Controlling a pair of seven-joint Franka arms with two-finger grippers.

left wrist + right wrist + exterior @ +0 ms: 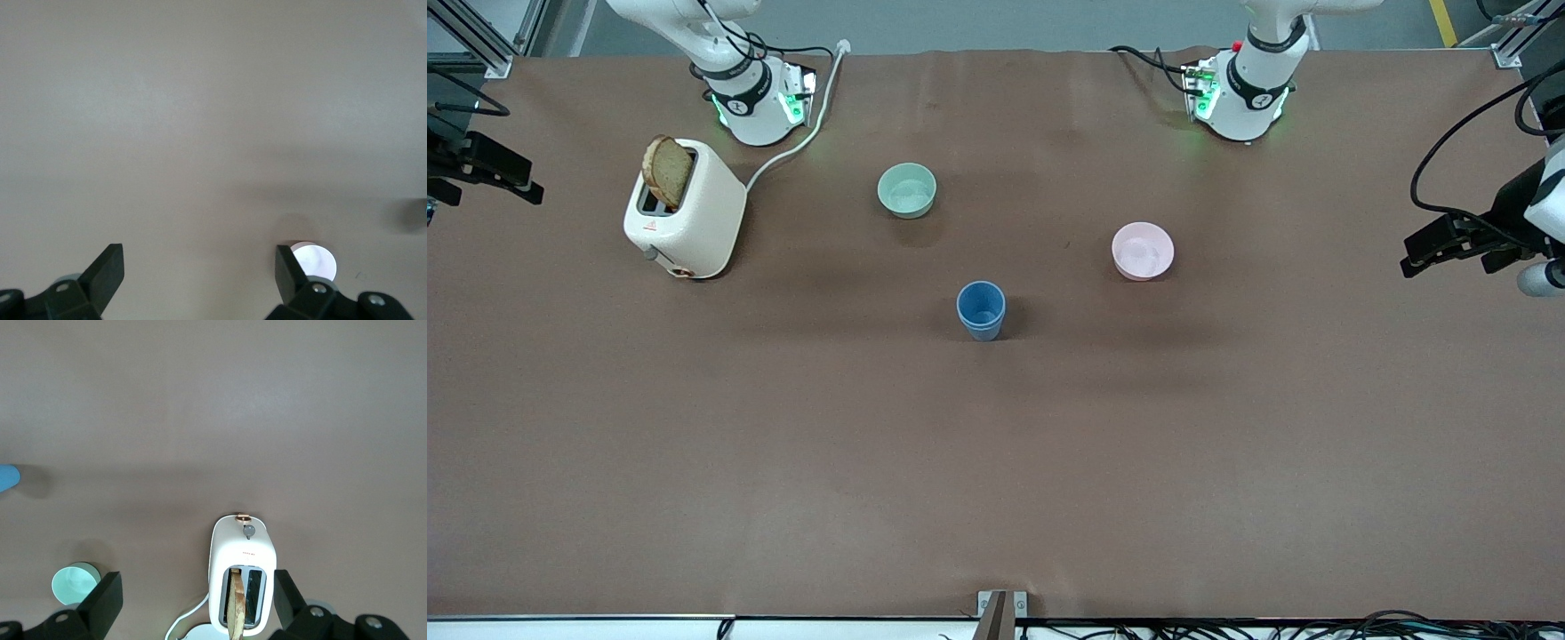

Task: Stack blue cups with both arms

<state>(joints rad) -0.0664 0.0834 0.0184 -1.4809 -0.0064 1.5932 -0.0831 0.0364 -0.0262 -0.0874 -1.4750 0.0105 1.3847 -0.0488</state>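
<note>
One upright blue cup shape (981, 309) stands mid-table, nearer the front camera than both bowls. A faint second edge near its base hints at two nested cups, but I cannot tell. Its edge shows in the right wrist view (8, 478). My right gripper (516, 178) is open and empty, high over the toaster at the right arm's end of the table; its jaws (198, 583) stand wide apart. My left gripper (1414, 253) is open and empty, high over the left arm's end of the table, its jaws (200, 257) wide apart above bare table.
A white toaster (685, 213) with a slice of bread in it stands near the right arm's base, its cable running to the table's edge. A pale green bowl (907, 189) and a pink bowl (1143, 251) sit farther from the front camera than the cup. The pink bowl (317, 260) shows in the left wrist view.
</note>
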